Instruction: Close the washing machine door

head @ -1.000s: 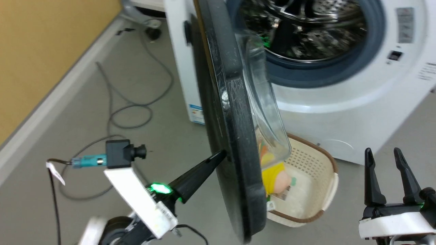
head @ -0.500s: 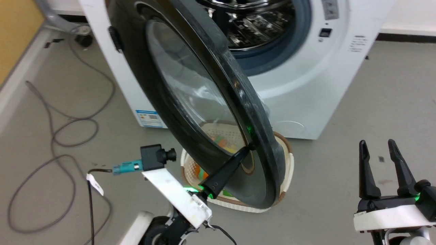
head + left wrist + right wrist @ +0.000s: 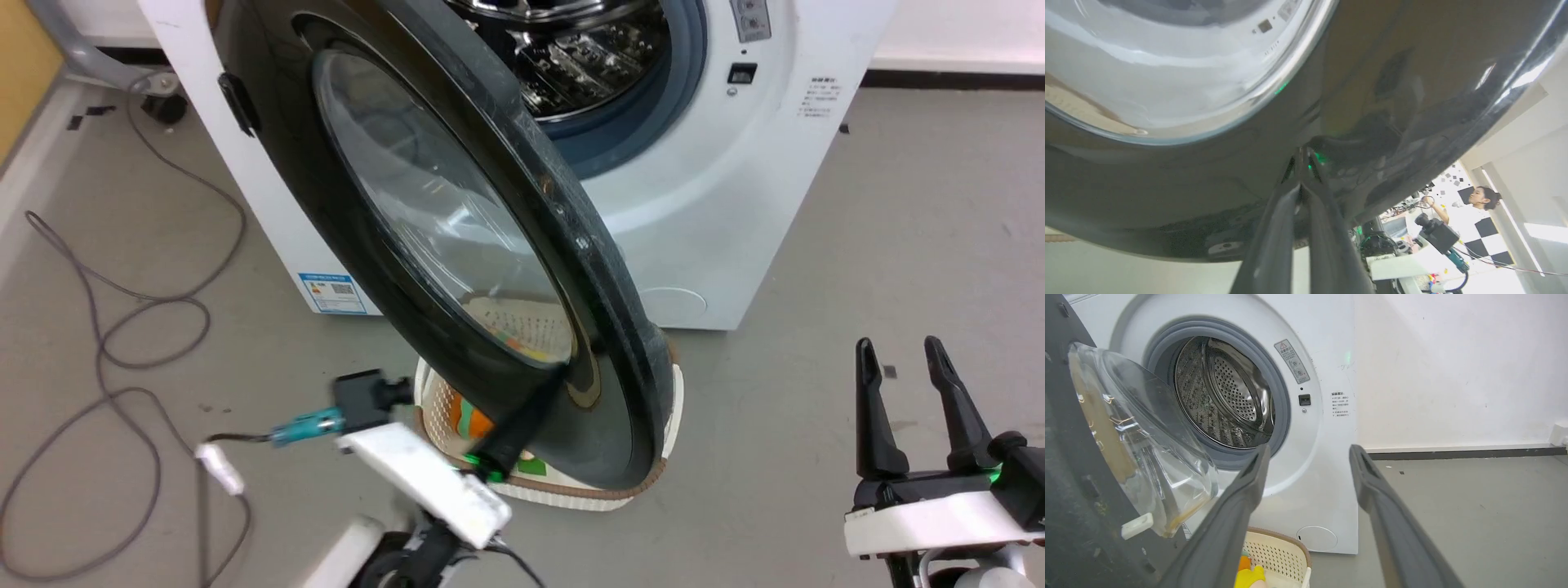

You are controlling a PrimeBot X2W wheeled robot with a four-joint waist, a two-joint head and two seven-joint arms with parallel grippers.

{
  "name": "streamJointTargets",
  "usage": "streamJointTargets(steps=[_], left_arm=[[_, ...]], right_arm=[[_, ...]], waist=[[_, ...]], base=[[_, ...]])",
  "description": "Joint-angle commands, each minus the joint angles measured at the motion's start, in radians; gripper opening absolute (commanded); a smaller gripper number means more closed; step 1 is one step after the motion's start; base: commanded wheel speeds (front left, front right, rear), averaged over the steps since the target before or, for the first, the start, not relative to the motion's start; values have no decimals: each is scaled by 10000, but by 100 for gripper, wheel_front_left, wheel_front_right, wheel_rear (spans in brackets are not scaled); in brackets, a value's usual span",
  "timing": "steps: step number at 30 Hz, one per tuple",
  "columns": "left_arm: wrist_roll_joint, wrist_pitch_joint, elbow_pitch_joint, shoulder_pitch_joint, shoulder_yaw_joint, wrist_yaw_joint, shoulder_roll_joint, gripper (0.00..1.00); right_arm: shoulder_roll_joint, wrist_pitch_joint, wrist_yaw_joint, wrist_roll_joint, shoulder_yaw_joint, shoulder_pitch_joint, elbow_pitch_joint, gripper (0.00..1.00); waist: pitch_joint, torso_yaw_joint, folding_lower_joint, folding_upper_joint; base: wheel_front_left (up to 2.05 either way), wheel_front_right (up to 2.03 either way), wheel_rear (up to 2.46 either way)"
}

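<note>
The white washing machine (image 3: pixel 718 204) stands ahead with its steel drum (image 3: pixel 1229 396) exposed. Its round black-rimmed door (image 3: pixel 441 245) hangs partly swung out, outer face toward me, glass bowl (image 3: pixel 1139 437) on the inner side. My left gripper (image 3: pixel 559 377) is shut and empty, its tip pressed against the door's black rim (image 3: pixel 1372 81) near the lower free edge; the left wrist view shows the fingers (image 3: pixel 1327 228) closed together. My right gripper (image 3: pixel 898 347) stands open at the lower right, apart from the door, fingers (image 3: pixel 1241 498) spread and pointing at the machine front.
A cream perforated laundry basket (image 3: pixel 671 392) holding colourful items sits on the floor under the door. Grey cables (image 3: pixel 122 327) loop on the floor at left, beside a yellow wall (image 3: pixel 20 73). A person (image 3: pixel 1478 200) is in the background.
The head view has shifted, so the door's outer face shows instead of its edge. The door has swung somewhat toward the machine, with my left fingertip staying on it. The right gripper has moved a little at the same height.
</note>
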Motion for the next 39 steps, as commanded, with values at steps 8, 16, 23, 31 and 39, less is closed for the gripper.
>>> streamJointTargets(steps=[8, 16, 23, 31, 39], left_arm=[[3203, -2860, 1180, -476, 171, -12, 1202, 0], [8628, -2983, 312, -15, 3316, 2198, 614, 0], [11495, -2985, -1040, 1236, 4605, 3374, 56, 0], [12157, -2986, -988, 2399, 5074, 3386, -430, 100], [12439, -2986, -753, 2839, 5532, 3028, -938, 100]], right_arm=[[26, -47, 8, 180, -379, -42, -211, 100], [26, -47, 8, 136, -865, -561, -1012, 100], [26, -47, 8, 540, -936, -1288, -2087, 100], [26, -47, 8, 1970, -283, -2077, -3158, 100], [-249, -47, 8, 2801, 1661, -2614, -4014, 0]], waist=[[-468, 234, 0, 0], [-688, 431, 0, 0], [-803, 621, 0, 0], [-872, 877, 0, 0], [-831, 1084, 0, 0]], base=[[0, 0, 0], [0, 0, 0], [0, 0, 0], [0, 0, 0], [0, 0, 0]])
